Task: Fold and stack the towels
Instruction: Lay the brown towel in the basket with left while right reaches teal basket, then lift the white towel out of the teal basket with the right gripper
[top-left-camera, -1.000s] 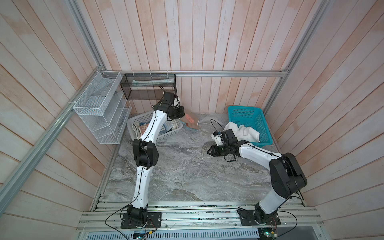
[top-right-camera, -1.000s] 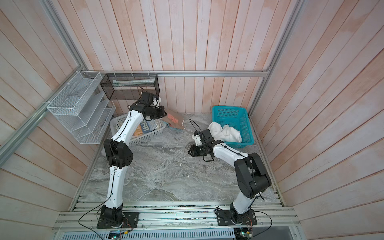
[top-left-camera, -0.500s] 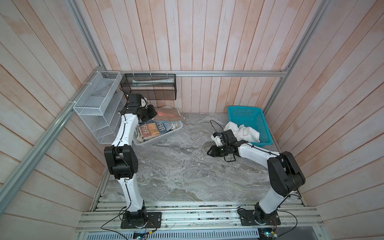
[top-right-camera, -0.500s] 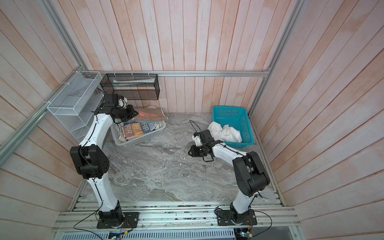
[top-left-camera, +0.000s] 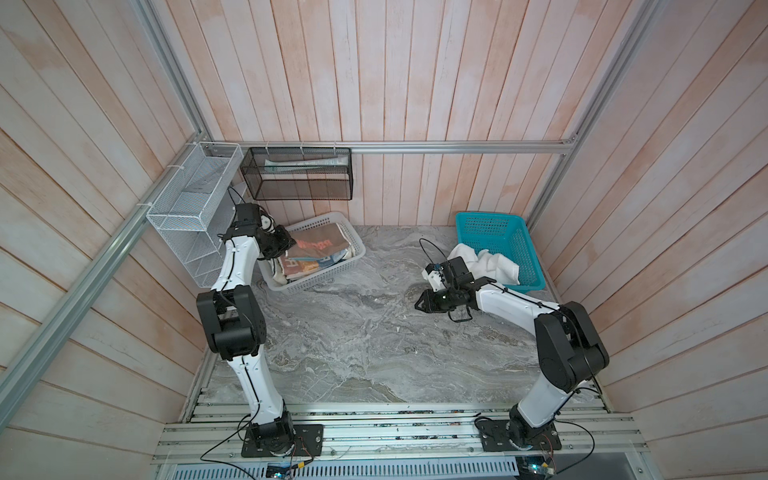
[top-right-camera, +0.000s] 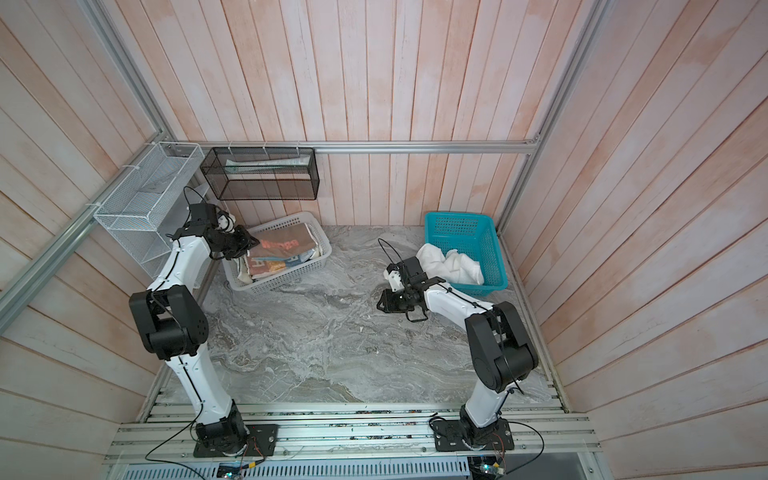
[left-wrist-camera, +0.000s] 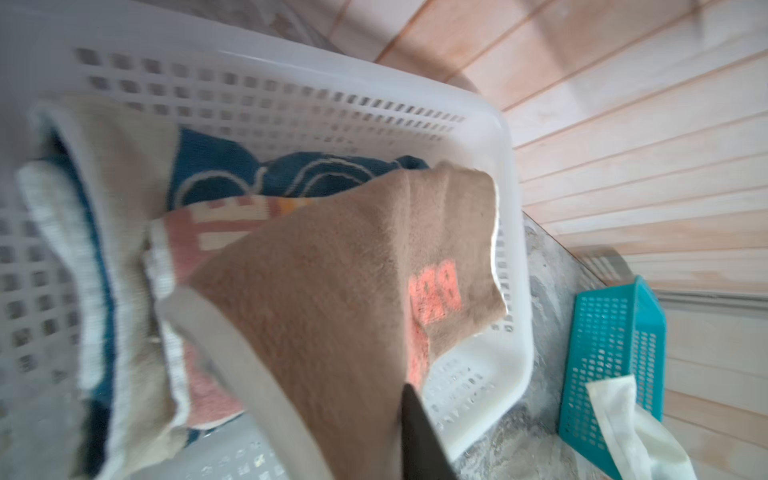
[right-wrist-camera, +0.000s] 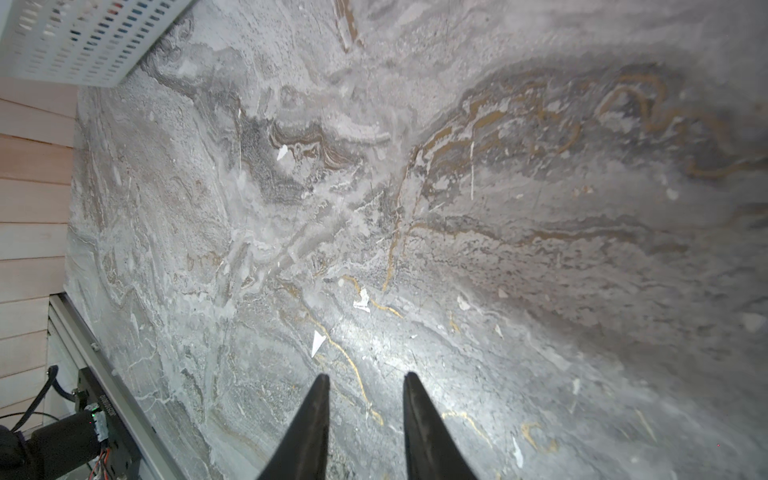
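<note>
The left gripper (top-left-camera: 286, 244) reaches into the far-left corner of the white basket (top-left-camera: 328, 279), its tip at the edge of the salmon-brown towel (top-left-camera: 320, 243) lying on top of the pile there. In the left wrist view only one dark finger (left-wrist-camera: 415, 432) shows. The salmon-brown towel (left-wrist-camera: 332, 270) spreads right up against it and covers the place where the other finger would be. Whether these fingers are clamped on the cloth or standing apart around it cannot be told. Under that towel lies the lettered towel (left-wrist-camera: 199, 232) in white, pink and orange. Beneath and behind it is the blue towel (left-wrist-camera: 232, 166) with its white outline and cream border, all inside the basket's perforated walls. The right gripper (top-left-camera: 420, 305) hangs low over the marbled tabletop (top-left-camera: 353, 340), near the middle and just in front of the teal basket (top-left-camera: 498, 224). In the right wrist view its two fingers (right-wrist-camera: 311, 424) stand apart with a clear gap. Only bare stone shows between them, and they hold and touch nothing. The large white towel (top-left-camera: 490, 264) lies crumpled, half in the teal basket and half spilling over its near-left rim, just behind the right wrist.
</note>
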